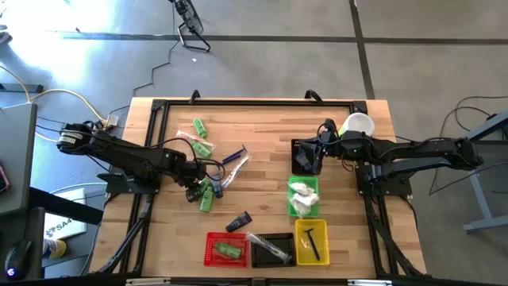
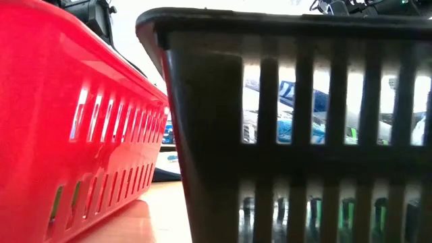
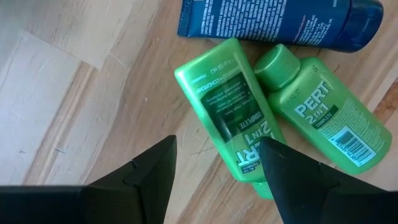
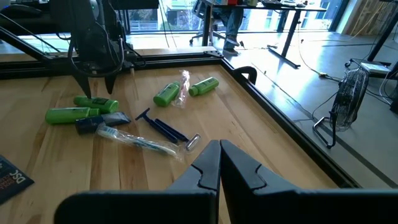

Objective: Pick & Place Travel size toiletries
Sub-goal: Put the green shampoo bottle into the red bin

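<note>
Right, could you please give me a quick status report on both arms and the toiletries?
Left tool open, low over two green Pert bottles. Right tool shut, empty, waiting by the black basket. Navy tube beside the bottles; nothing blocking.

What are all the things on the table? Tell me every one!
small green plastic bottles: five, green; two at left rear, two under the left pincer, one in the red basket
dark navy tubes: two, navy; one mid-table, one beside the bottles under the left pincer
blue razors: apparently two, blue; mid-table
clear-wrapped items: three, clear; a toothbrush beside the razors, others by the left rear bottles and in the front black basket
white packets: count unclear, white; in the green basket
plastic mesh baskets: five; red, black and yellow along the front, green and black on the right
white round cup: one, white; right rear corner
left pincer: open, above two green bottles
right pincer: shut, over the rear black basket
</note>
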Controlling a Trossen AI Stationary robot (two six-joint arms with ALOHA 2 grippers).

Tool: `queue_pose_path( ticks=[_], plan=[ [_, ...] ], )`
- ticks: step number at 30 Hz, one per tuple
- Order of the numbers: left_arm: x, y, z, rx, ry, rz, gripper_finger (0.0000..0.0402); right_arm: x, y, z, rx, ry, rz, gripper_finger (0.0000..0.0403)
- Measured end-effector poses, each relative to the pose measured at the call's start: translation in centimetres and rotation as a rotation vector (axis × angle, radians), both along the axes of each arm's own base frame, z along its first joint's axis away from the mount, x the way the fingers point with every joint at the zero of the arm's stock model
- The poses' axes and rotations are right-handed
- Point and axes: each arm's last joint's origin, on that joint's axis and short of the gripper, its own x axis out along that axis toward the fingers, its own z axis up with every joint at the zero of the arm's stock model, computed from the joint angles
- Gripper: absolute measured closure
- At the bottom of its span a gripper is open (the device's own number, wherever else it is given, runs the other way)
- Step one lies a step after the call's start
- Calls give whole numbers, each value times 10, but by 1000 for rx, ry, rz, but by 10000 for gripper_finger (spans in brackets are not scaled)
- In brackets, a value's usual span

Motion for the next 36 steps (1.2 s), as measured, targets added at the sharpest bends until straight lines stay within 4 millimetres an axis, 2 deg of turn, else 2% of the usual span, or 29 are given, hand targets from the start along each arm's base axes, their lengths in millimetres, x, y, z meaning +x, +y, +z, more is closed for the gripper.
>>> queue_pose_path(
  ticks=[7,16,24,36],
  plan=[
    [1,0,0,13,-8,5,176,0,0,0,0,0,0,400],
    [10,-1,4,-16,-114,46,176,0,0,0,3,-1,-1,400],
    [7,0,2,-60,-62,185,176,0,0,0,3,-1,-1,400],
    [17,-3,-23,-90,83,150,176,0,0,0,3,1,0,400]
  ],
)
